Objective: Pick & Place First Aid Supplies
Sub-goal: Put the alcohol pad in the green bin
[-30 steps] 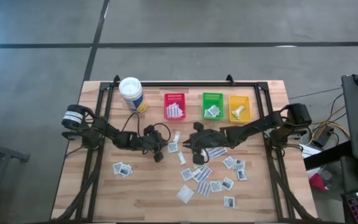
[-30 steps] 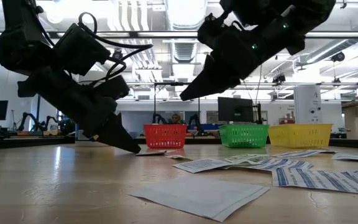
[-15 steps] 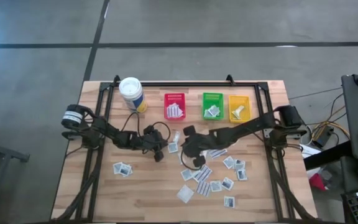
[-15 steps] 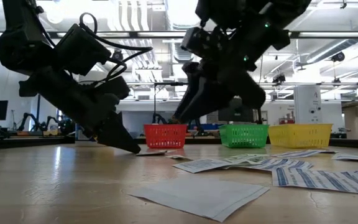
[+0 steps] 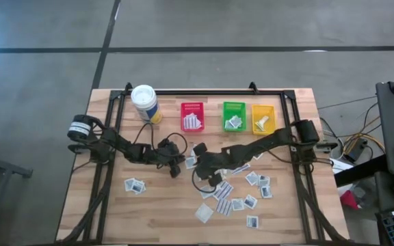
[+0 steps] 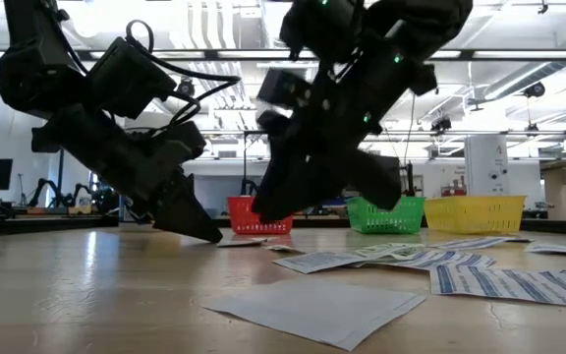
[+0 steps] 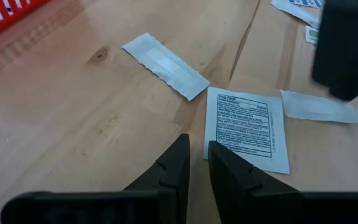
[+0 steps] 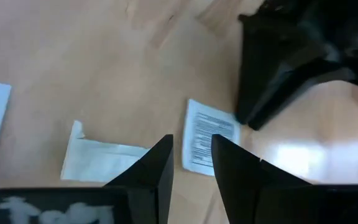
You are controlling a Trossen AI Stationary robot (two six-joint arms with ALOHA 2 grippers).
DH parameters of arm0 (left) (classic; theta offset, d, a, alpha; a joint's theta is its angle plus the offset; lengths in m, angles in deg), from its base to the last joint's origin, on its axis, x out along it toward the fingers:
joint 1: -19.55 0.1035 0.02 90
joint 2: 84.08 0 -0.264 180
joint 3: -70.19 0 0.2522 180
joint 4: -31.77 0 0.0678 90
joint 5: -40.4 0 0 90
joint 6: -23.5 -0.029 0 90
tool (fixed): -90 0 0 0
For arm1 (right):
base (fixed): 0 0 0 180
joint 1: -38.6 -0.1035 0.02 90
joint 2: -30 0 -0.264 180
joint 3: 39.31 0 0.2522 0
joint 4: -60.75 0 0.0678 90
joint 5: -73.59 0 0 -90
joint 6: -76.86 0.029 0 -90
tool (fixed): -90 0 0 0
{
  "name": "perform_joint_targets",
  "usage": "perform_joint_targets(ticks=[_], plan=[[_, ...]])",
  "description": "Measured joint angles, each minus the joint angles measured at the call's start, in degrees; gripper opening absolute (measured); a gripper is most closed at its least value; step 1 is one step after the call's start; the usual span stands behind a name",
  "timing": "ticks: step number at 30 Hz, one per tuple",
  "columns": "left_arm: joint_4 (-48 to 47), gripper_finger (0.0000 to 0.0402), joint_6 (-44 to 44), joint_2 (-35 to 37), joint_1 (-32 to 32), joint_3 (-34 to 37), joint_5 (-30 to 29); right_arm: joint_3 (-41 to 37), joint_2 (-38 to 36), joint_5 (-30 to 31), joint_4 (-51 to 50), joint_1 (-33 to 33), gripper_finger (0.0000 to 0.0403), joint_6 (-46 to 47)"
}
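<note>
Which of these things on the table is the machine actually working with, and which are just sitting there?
Part of the job:
- white paper packets scattered on the table
- red bin, green bin, yellow bin, each already holding packets
- left claw and right claw, both low over the packets

Just lying about:
- white canister with yellow label

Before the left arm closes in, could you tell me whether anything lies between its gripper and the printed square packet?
Nothing visible does: the left gripper is already at the near edge of the printed packet; the right gripper hovers just beyond it.

Matt white paper packets (image 7: 246, 127) lie on a smooth, lightly glossy wooden table (image 7: 73, 124).
</note>
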Motion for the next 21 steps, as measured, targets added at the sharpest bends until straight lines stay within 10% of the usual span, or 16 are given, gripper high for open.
perform_joint_targets(ticks=[21], plan=[[-0.02,0.0064,-0.32,-0.98,-0.02,0.07,0.39,0.89,3.24,3.43,-1.16,-0.27,0.0104,-1.51]])
